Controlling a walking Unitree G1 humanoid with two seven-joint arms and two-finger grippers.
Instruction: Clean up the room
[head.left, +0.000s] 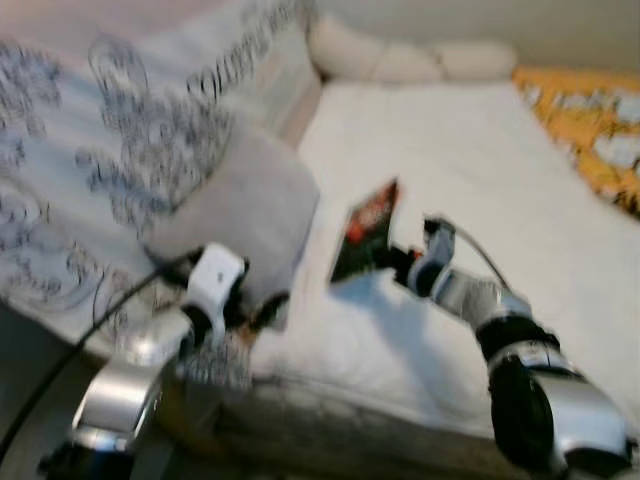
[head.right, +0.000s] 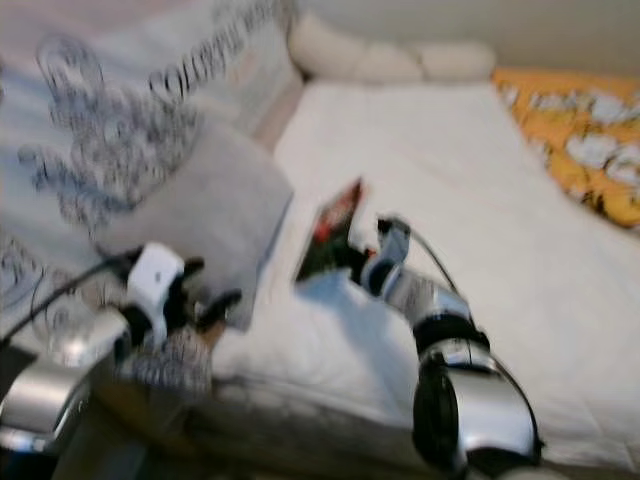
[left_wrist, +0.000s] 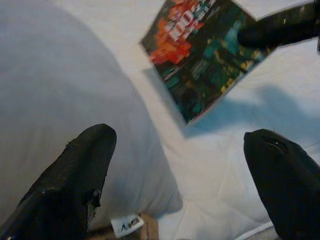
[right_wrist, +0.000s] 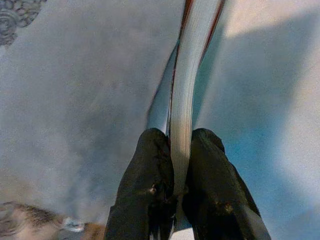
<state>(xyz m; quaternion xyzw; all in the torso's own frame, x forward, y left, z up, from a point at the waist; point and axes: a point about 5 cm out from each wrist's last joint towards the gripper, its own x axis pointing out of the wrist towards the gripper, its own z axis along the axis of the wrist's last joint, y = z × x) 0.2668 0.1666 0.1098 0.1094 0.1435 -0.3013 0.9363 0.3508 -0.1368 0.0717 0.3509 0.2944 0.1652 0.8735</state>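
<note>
Nearest the camera, the two silver arms reach out over the front edge of the bed, and both head views are blurred. The left end effector hangs at the bed's near corner with its two black fingers spread wide apart, gripping nothing; one finger lies over the grey pillow, the other over the white bed cover beside it. A small white label sticks out from the pillow's lower edge.

Just beyond, the right end effector is pressed together on a book, pinching its lower edge so the page block runs up between the two fingers in the right wrist view. The book is raised off the bed cover and tilted, casting a shadow on the white cover beneath it. Its cover is dark with red, orange and teal print. It sits just beside the grey pillow, between the pillow and the open middle of the mattress.

Left of the pillow, a pale patterned blanket with dark floral print is heaped along the bed's side. Farther back, cream cushions line the head of the bed, and an orange patterned cloth lies at the far right.
</note>
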